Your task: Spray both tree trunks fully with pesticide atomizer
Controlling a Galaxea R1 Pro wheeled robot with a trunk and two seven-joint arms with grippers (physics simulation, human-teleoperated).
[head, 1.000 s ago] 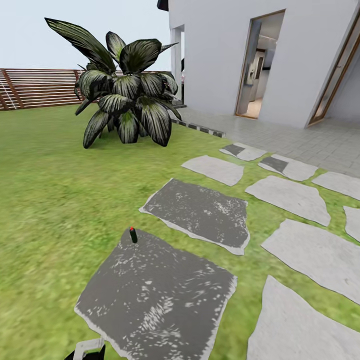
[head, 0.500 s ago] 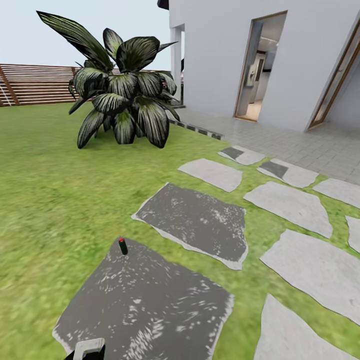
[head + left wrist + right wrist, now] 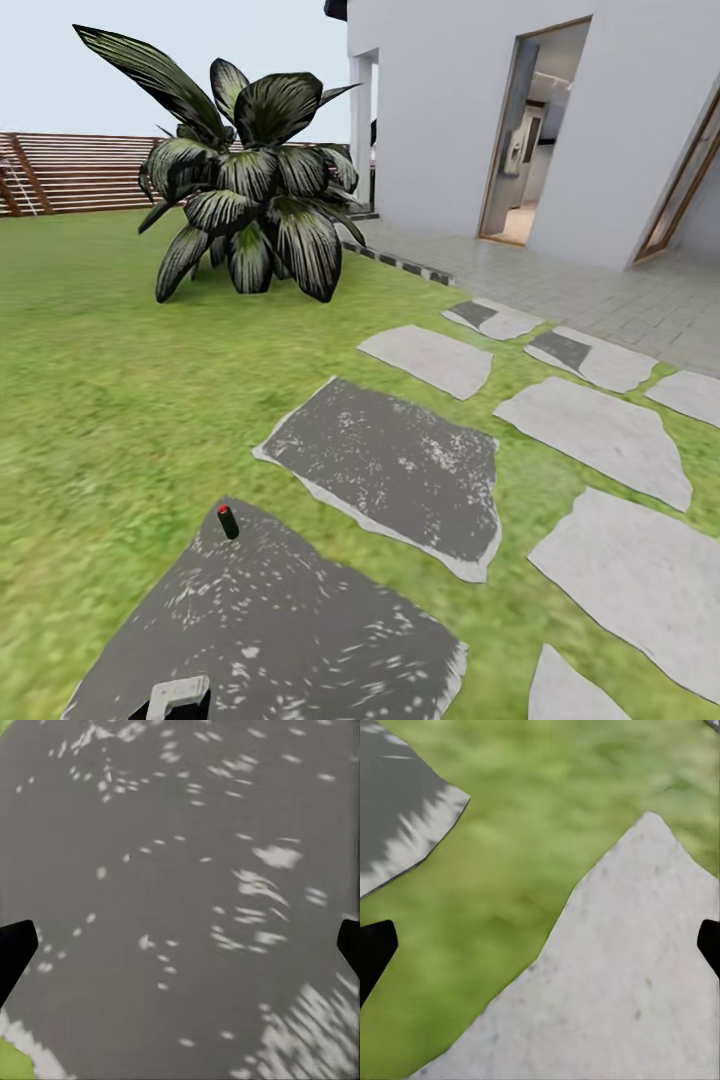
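Note:
The pesticide atomizer (image 3: 228, 521), a small dark bottle with a red cap, stands upright at the far corner of a dark grey stepping stone (image 3: 270, 630), on the edge of the grass floor (image 3: 110, 400). It is ahead of me and slightly left. My left gripper (image 3: 180, 945) hangs open over that dark stone, its black fingertips (image 3: 15, 945) wide apart and empty. My right gripper (image 3: 540, 945) is open too, above grass and a pale stone (image 3: 615, 982). The trees and their trunks are out of view.
A broad striped-leaf plant (image 3: 245, 190) stands on the lawn ahead. Several grey stepping stones (image 3: 600, 430) lead right to a paved terrace and the white house with an open doorway (image 3: 525, 140). A slatted wooden fence (image 3: 80, 175) closes the far left.
The whole head view has shifted as the camera moved forward and turned. The atomizer now sits lower and further left in the picture. Nothing in the garden itself has moved.

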